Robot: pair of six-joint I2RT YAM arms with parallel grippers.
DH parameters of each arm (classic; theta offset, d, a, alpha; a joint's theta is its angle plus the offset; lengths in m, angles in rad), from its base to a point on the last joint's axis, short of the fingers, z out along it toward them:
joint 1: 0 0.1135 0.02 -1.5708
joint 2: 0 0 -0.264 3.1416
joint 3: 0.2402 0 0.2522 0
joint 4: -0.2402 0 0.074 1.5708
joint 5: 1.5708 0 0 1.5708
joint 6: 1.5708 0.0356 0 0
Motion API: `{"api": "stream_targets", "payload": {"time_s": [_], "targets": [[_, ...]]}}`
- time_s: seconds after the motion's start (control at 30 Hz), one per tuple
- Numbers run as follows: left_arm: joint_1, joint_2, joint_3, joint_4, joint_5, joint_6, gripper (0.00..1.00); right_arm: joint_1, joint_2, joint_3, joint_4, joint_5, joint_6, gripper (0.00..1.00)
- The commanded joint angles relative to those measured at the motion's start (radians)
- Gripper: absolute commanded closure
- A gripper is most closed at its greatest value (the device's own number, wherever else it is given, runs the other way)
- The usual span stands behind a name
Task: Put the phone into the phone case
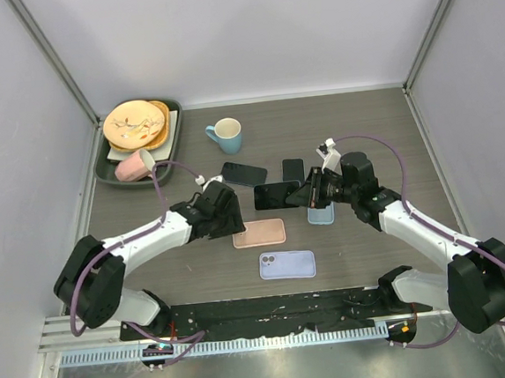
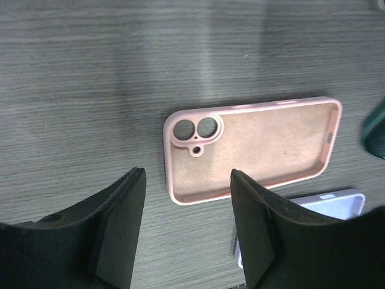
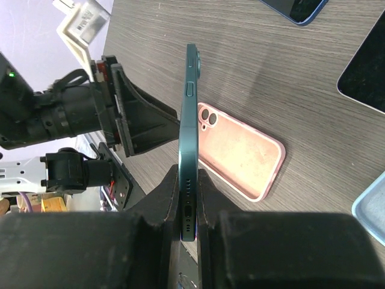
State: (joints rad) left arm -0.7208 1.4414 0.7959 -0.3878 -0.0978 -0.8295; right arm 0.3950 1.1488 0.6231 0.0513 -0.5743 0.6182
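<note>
The right gripper [image 1: 313,192] has its jaws clamped on the bottom edge of the slim dark teal smartphone [image 3: 191,120], which is held roughly flat in the air, camera bump facing the table. So the pick-up is done. The seating is not, as the phone is clear of every case.

At roughly 7 o'clock from the phone in the top view lies the pale pink soft phone case [image 2: 264,147]. It is flat on the wood-grain table [image 1: 362,126], open side up, camera cut-outs showing, nothing in it. The left gripper [image 1: 228,216] sits just at the case's 9 o'clock with its jaws spread and nothing between them. It looks placed to steady the case, though that is only my read.

A lavender phone case [image 1: 287,265] lies at 5 o'clock of the pink one, and a light blue phone case [image 1: 321,215] is under the right wrist. Which case is meant I can't say for sure, but pink looks the favourite.

What's left is to carry the phone over, lay it flat, line up the lenses and press it in.
</note>
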Motion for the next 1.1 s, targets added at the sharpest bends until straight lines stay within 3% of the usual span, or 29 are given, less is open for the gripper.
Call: {"api": "stream_targets", "payload": {"time_s": [0.0, 0.47, 0.77, 1.07], "targets": [[-0.003, -0.070, -0.001, 0.066, -0.029, 0.030, 0.37, -0.004, -0.032, 0.015, 0.073, -0.018, -0.014, 0.99], [0.000, -0.223, -0.040, 0.133, -0.052, 0.127, 0.37, -0.004, -0.001, 0.018, 0.035, -0.013, -0.015, 0.99], [-0.002, -0.443, -0.084, 0.135, -0.144, 0.216, 0.38, 0.002, 0.069, 0.001, 0.079, -0.055, 0.020, 0.99], [0.000, -0.447, -0.098, 0.135, -0.154, 0.224, 0.38, 0.050, 0.154, 0.041, 0.078, -0.098, 0.032, 0.99]]}}
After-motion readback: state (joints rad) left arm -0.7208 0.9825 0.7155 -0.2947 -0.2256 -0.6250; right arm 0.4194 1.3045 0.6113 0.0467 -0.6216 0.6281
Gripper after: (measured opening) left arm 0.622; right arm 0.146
